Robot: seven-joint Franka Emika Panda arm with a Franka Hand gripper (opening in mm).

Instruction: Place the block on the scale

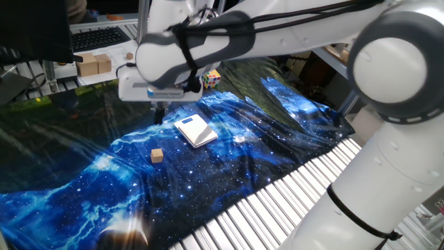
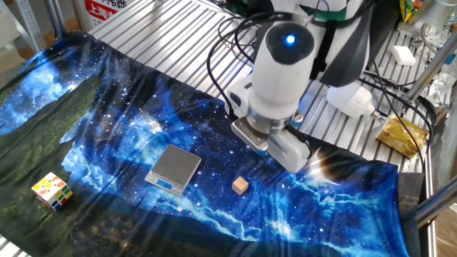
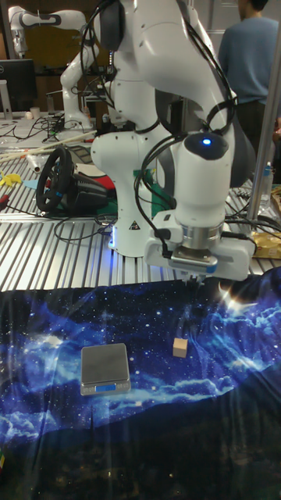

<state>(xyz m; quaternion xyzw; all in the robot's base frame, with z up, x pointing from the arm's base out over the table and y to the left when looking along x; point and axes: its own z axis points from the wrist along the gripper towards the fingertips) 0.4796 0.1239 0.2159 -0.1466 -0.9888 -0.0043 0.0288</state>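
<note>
The end effector hangs above the cloth-covered desk, fingers pointing down, clear of every object. Its flange and hand housing hide most of the fingers in all three views, but they are closed; nothing is visibly held between them.

The block rests on the cloth, apart from the end effector. In the tall fixed view it lies toward the desk's front edge from the fingertips and slightly to the side toward the arm's base column. The block is a cube, so it has no long axis and any opposing pair of side faces should serve for the grasp.

The scale lies flat on the cloth beyond the block, well apart from it, with nothing on its plate. In one fixed view the scale sits nearer the desk's centre than the block.

Judgement: the coming move is a short lateral shift followed by a descent onto the block.
</note>
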